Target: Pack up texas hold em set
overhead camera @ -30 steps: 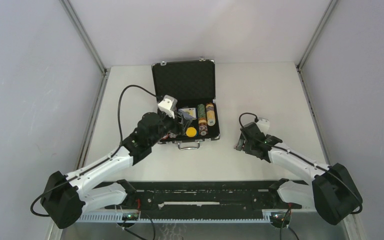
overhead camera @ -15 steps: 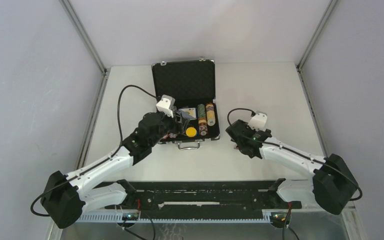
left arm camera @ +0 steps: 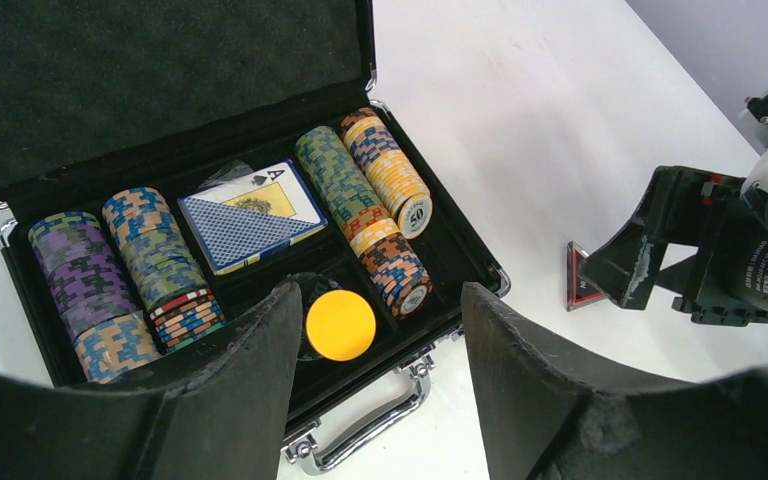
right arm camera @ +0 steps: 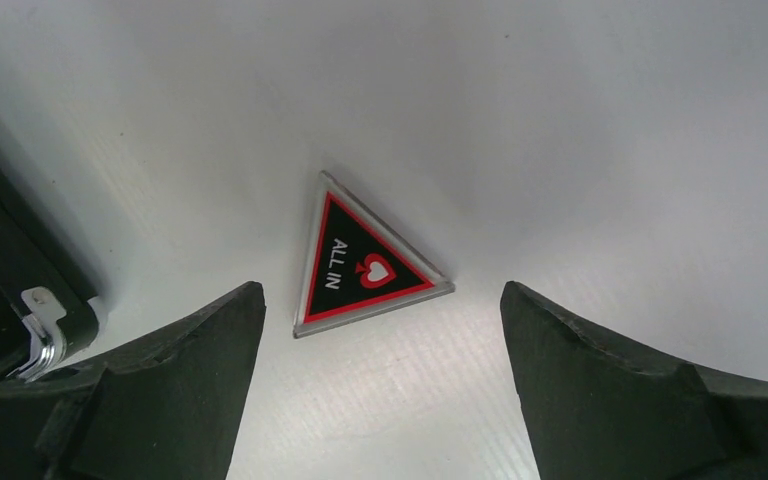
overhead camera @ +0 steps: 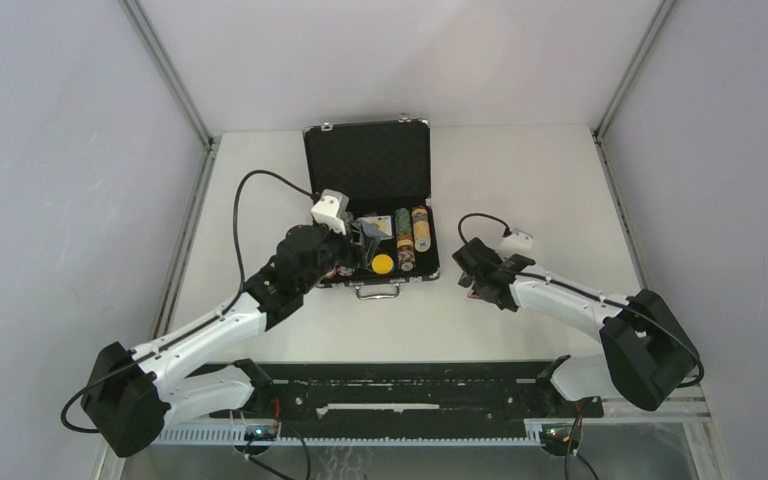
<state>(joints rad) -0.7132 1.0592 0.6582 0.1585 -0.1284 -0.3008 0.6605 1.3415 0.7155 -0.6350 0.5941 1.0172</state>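
The black briefcase (overhead camera: 368, 165) lies open, lid up, at the table's middle. In the left wrist view its tray (left arm camera: 465, 255) holds multicoloured chip stacks (left arm camera: 360, 195), a card deck (left arm camera: 250, 215) and a yellow button (left arm camera: 340, 325). My left gripper (left arm camera: 380, 300) hovers open over the case's front edge and handle (left arm camera: 360, 430), holding nothing. The red-black triangle token (right arm camera: 365, 262), marked ALL IN, lies flat on the table just right of the case. My right gripper (right arm camera: 380, 290) hangs wide open over the token, which sits just ahead of the fingertips, untouched.
White table (overhead camera: 540, 190) with grey walls on both sides and metal corner posts. A black rail (overhead camera: 400, 385) runs along the near edge between the arm bases. The case corner (right arm camera: 50, 320) sits close to my right gripper's left finger.
My right gripper has shifted only slightly and still stands over the triangle token, its jaws a little wider. The left arm has hardly moved.
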